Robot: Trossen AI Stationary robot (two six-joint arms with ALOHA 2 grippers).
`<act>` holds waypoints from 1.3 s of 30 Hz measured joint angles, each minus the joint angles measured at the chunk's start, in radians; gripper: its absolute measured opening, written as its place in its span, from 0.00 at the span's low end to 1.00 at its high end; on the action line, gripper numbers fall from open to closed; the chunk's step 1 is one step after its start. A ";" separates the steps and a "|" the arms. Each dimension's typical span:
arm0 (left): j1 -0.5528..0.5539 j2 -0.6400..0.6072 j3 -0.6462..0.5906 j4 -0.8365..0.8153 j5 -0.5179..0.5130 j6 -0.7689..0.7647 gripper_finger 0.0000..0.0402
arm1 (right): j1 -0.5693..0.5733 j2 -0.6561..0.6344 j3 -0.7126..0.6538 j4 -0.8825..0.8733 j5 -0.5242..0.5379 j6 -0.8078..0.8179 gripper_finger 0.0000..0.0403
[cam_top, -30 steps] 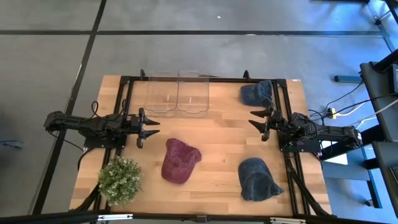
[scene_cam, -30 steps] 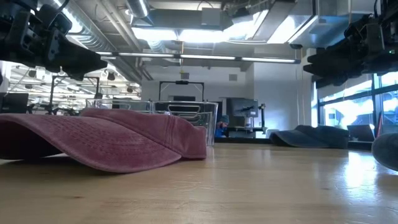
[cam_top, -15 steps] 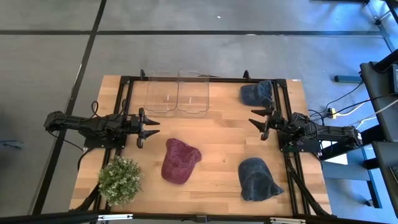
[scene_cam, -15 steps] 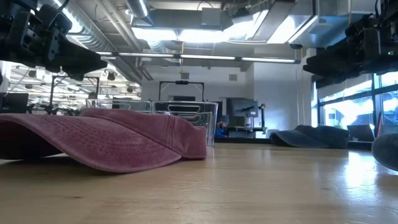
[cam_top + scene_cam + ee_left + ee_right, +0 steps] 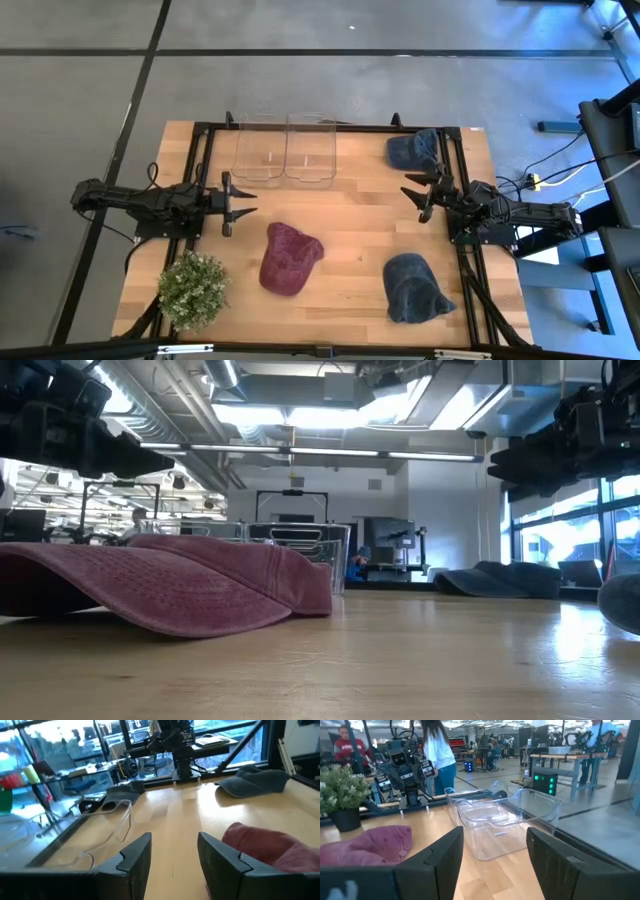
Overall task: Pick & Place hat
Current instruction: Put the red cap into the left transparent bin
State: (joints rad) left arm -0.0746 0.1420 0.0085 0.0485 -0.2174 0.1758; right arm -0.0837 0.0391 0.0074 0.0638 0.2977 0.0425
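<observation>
Wooden table (image 5: 350,215): maroon cloth cap (image 5: 288,257) centre-front. Dark grey cap (image 5: 413,287) to its right, near front-right corner. Second dark grey cap (image 5: 412,150) back-right. Two clear plastic bins (image 5: 285,150) side by side at back edge, centre-left. Small potted green plant (image 5: 192,288) front-left corner, left of maroon cap.

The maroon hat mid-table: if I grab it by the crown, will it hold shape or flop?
The maroon hat will probably flop: its washed fabric crown lies collapsed and creased against the table. The brim, seen in the low view as a smooth curved edge, looks stiffer and may be the better grip. It likely weighs little. Both the left end effector and the right end effector are open and empty.
</observation>
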 joint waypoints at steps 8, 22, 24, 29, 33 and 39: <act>0.000 0.000 0.000 0.001 0.001 0.002 0.39 | 0.000 0.000 0.000 0.000 0.000 -0.021 0.54; 0.000 0.009 0.003 0.439 -0.327 -0.459 0.39 | 0.000 0.000 0.000 0.015 0.214 0.004 0.54; 0.000 0.031 0.032 0.451 -0.298 -0.466 0.39 | 0.000 0.000 0.000 0.015 0.228 0.032 0.54; 0.000 0.220 0.203 0.433 -0.244 -0.388 0.39 | 0.000 0.000 0.000 0.015 0.236 0.061 0.54; 0.000 0.455 0.416 0.279 -0.201 -0.309 0.39 | 0.000 0.000 0.000 0.020 0.236 0.053 0.54; 0.049 0.804 0.693 -0.182 -0.120 -0.332 0.39 | 0.000 0.000 0.000 0.020 0.235 0.032 0.54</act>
State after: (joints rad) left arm -0.0256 0.9461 0.7017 -0.1338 -0.3374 -0.1566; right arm -0.0837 0.0391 0.0074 0.0840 0.5330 0.0749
